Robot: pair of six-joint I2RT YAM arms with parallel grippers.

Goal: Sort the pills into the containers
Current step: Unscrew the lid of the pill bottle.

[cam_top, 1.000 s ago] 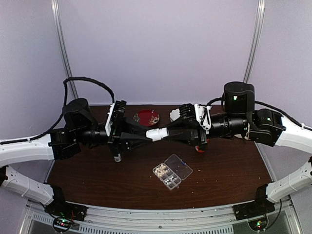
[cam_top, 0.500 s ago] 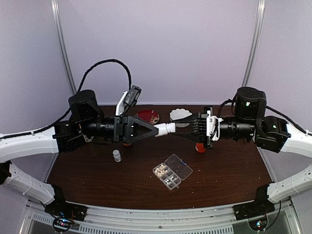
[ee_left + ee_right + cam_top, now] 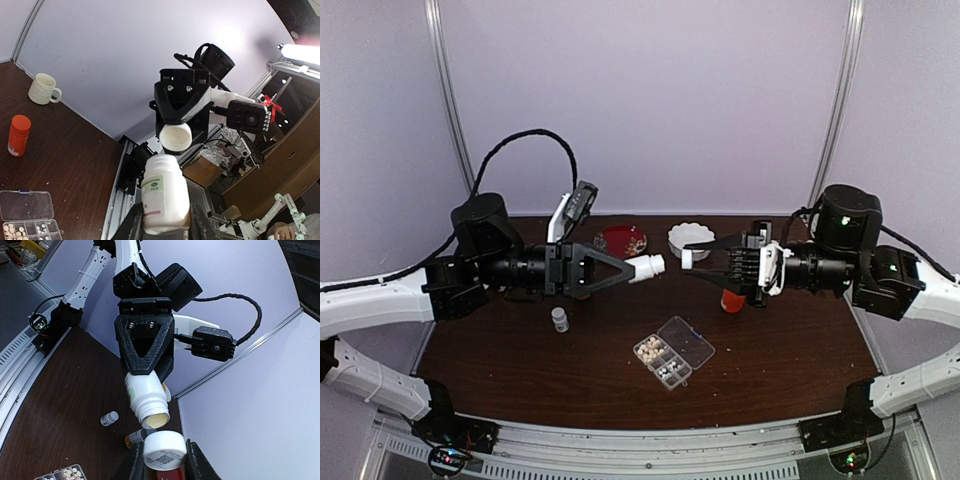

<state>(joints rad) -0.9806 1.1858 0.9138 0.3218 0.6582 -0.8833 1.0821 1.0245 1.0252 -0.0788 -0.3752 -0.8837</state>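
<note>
Pills [image 3: 651, 350] are kept in a box [image 3: 692, 344] below the 2 claws.
An open bottle [image 3: 648, 267] is pinched by the left claw [image 3: 634, 268], a cap [image 3: 688, 257] by the right claw [image 3: 698, 256].

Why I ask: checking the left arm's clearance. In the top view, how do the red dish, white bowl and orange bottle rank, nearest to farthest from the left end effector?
1. Red dish, just behind the left end effector.
2. White bowl, back, farther right.
3. Orange bottle, farthest right.

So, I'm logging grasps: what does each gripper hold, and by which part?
Left gripper: white pill bottle, by its base end. Right gripper: white cap, by its sides.
</note>
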